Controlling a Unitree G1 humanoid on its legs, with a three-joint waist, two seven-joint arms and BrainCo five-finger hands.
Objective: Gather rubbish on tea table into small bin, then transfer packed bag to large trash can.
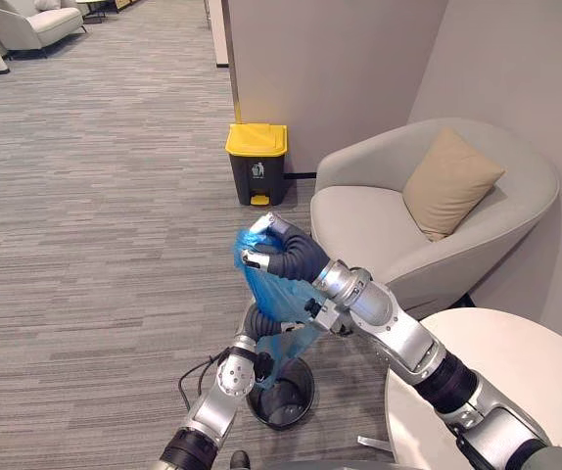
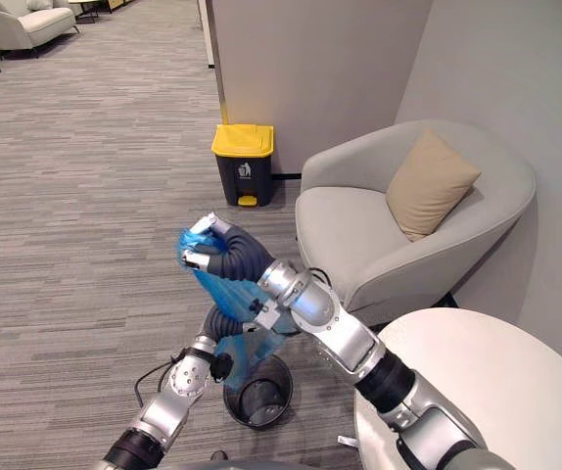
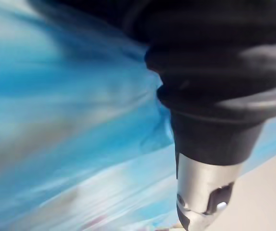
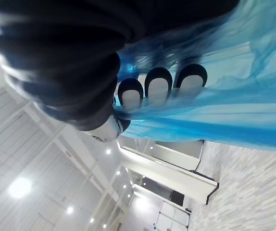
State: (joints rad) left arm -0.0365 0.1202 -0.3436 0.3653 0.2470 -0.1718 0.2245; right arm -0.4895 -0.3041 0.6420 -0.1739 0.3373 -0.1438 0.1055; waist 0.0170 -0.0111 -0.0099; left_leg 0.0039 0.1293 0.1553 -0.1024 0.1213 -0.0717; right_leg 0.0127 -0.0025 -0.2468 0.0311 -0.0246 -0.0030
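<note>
Blue plastic bag (image 1: 258, 282) hangs from the right hand (image 1: 273, 245), whose fingers (image 4: 157, 85) are curled round its gathered top and pinch it shut; the bag is lifted above the bin (image 1: 299, 394), a small black mesh one on the grey carpet (image 1: 95, 196) near the white round table (image 1: 501, 372); the bag's lower end reaches down to the bin's mouth, and whether it is clear of the rim I cannot tell. Lower down, the left hand (image 1: 258, 323) lies against the bag's middle, its dark cover showing beside the plastic; whether it grips the bag I cannot tell. Farther off stands the can (image 1: 257, 162), dark grey with a yellow lid closed, against the wall (image 1: 340, 69), well apart from the bin; near it on the right is a pale chair (image 1: 379, 225) with a tan cushion (image 1: 450, 181) leaning on its back.
</note>
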